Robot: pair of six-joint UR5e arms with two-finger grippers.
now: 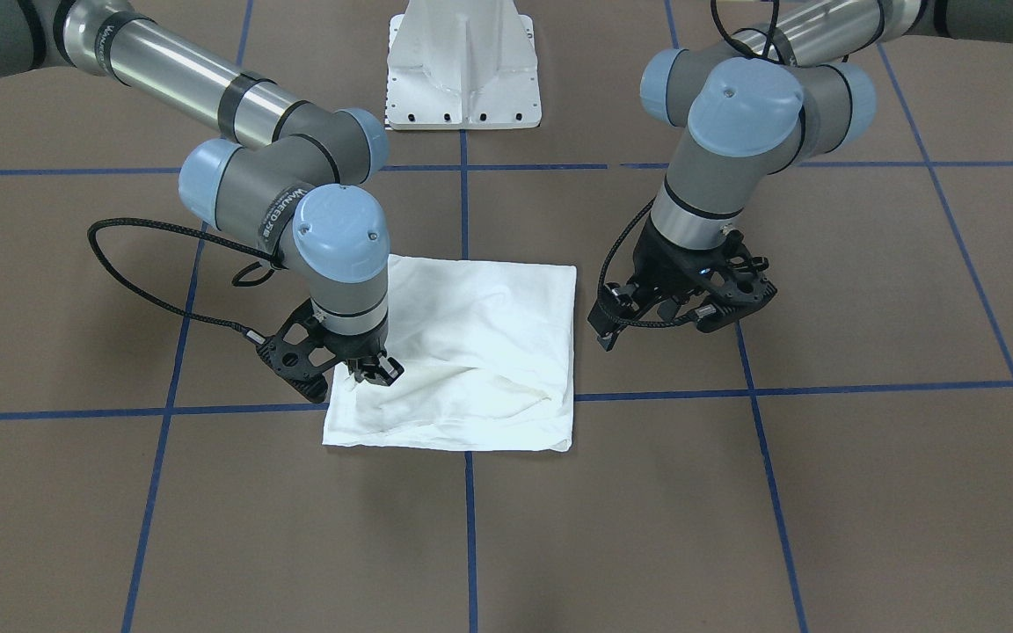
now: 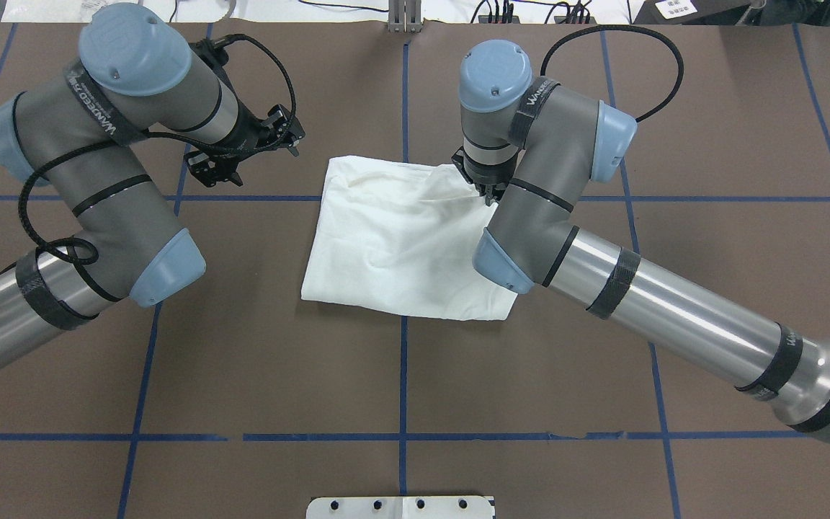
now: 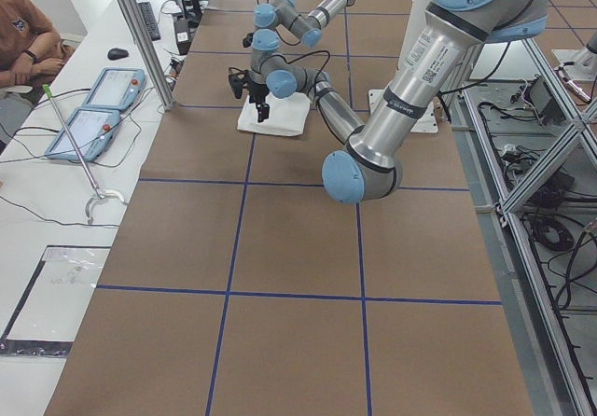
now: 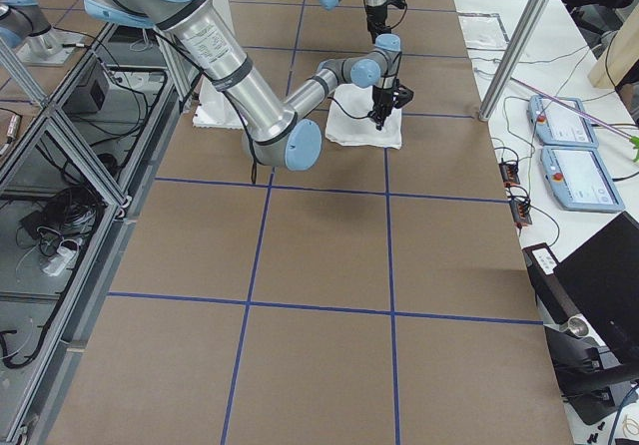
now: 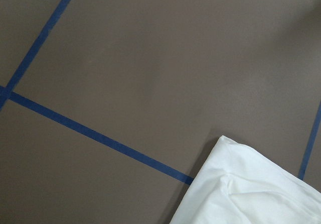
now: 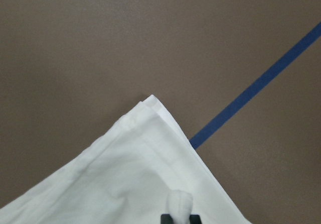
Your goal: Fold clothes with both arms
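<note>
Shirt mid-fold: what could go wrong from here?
1. The right gripper has its jaws shut on only a small pinch of the shirt near one corner. It may slip, or lift the top layer alone and undo the fold.
2. The left gripper is off the shirt, so a one-sided pull could skew it.

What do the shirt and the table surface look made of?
Shirt: soft matte white fabric, probably cotton; it creases gently and shows a stitched hem. Table surface: matte brown sheet, perhaps paper or vinyl, marked with blue tape lines.
</note>
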